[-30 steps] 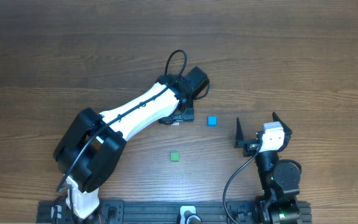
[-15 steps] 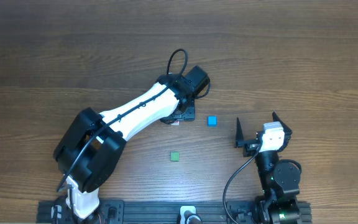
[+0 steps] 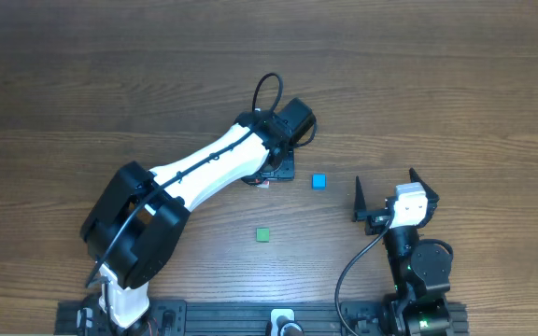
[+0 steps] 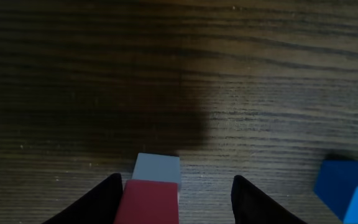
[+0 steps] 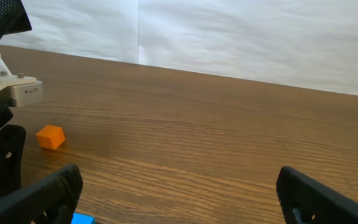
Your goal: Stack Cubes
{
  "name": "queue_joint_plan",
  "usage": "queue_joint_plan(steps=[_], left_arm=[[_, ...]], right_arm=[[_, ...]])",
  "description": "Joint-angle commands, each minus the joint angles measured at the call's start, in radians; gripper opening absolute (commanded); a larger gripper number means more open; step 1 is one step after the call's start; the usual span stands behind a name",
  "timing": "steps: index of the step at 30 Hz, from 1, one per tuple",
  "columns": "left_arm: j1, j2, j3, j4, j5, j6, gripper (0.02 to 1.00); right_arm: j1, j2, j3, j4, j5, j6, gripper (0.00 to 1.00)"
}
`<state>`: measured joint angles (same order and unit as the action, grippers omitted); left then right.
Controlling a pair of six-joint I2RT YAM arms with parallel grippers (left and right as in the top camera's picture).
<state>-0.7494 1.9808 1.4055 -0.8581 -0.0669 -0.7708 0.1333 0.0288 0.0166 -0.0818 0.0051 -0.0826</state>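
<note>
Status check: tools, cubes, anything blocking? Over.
Left tool open, red cube between its fingers, grey cube just beyond. Right tool open, near its base. Blue cube close by, clear of the fingers.

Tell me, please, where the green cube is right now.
In the top view, the green cube lies on the table near the middle, apart from the blue cube, to its left and nearer the arms' bases.

Lab-like test bench: wood-grain table (image 3: pixel 456 65), plain white backdrop (image 5: pixel 241 37), black mounting rail (image 3: pixel 222 310)
</note>
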Motion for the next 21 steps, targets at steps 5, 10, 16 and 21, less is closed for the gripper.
queue_joint_plan(steps=[5, 10, 16, 21], left_arm=[[0.005, 0.016, 0.022, 0.002, 0.014, 0.016, 0.579], [0.005, 0.016, 0.022, 0.002, 0.014, 0.015, 0.597], [0.005, 0.016, 0.022, -0.002, 0.000, -0.002, 0.658], [0.013, 0.014, 0.059, -0.026, -0.055, -0.049, 0.709]], right_arm=[[-0.005, -0.009, -0.008, 0.000, -0.008, -0.001, 0.993], [-0.005, -0.009, -0.008, 0.000, -0.008, -0.001, 0.991], [-0.005, -0.009, -0.008, 0.000, -0.008, -0.001, 0.991], [-0.005, -0.009, -0.008, 0.000, -0.008, -0.001, 0.991]])
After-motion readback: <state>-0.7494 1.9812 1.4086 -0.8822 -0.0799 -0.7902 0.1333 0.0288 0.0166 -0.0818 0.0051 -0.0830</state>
